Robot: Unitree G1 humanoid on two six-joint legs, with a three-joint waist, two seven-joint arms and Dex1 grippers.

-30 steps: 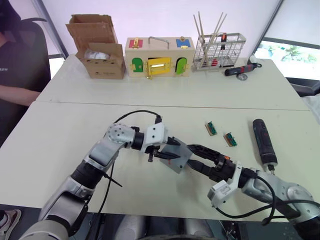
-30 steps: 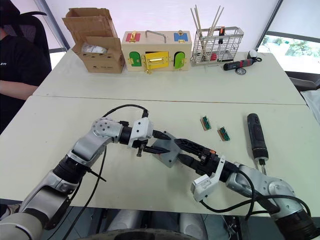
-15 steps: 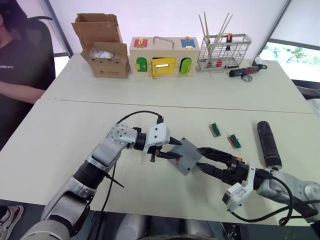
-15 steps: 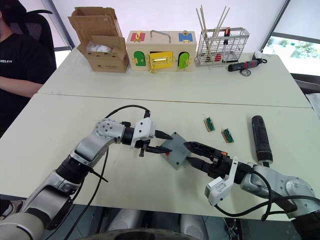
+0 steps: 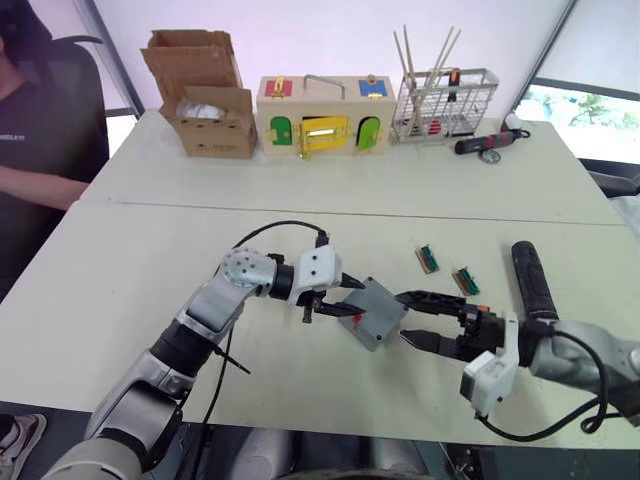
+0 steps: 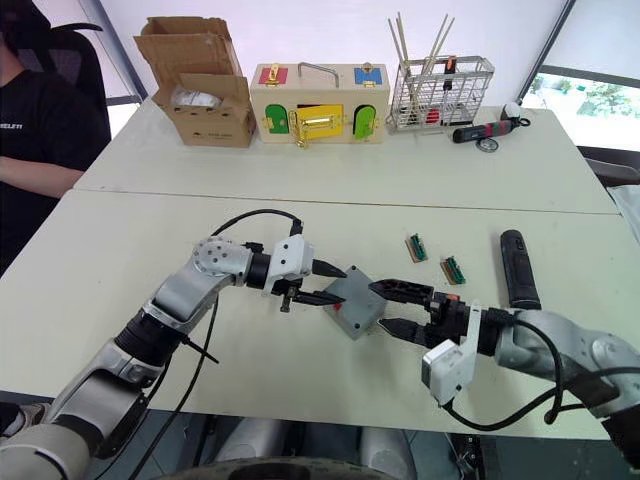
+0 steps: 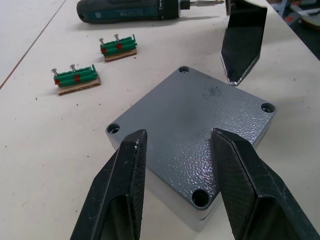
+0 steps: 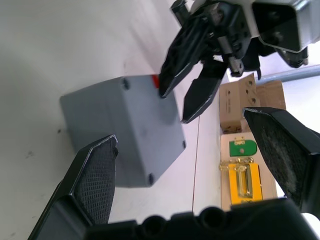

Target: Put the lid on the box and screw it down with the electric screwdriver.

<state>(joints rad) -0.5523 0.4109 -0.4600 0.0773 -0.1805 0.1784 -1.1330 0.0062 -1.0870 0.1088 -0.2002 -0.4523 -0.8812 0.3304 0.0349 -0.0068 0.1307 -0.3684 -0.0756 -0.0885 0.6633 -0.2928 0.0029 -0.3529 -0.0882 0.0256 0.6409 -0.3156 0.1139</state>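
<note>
The lid [image 7: 192, 122] sits on the box [image 6: 352, 303], all four corner screw holes showing; the pair rests on the counter [image 5: 130, 270] between my two sets of jaws. A small red mark shows on the box side facing my left jaws.

My left jaws [image 5: 343, 298] stand apart, one finger on each side of the lid's near corner, tips over its edge. I cannot tell whether they touch the grey surface. They clamp nothing.

My right jaws [image 6: 393, 307] also stand apart, empty, tips just beside the opposite edge of the box and pointing at the left jaws. One right fingertip [image 7: 242, 47] hangs at the lid's far corner.

The electric screwdriver [image 5: 529, 281] lies flat on the counter outboard of my right jaws, well apart from the box, bit end toward me. Two small green terminal blocks [image 5: 427, 258] on tan bases, screws in them, lie between the right jaws and the screwdriver, beyond the box.

Far across the counter from both jaws: an open cardboard box [image 5: 204, 106] with a white bag inside; a wooden box [image 5: 322, 116] with coloured doors and a metal handle; a wire basket [image 5: 440, 103] holding upright wooden sticks and a few small items I cannot identify. A black-and-red hand tool [image 5: 488, 142] lies beside the basket.

A person [image 5: 35, 130] in a dark shirt sits past my left arm.
</note>
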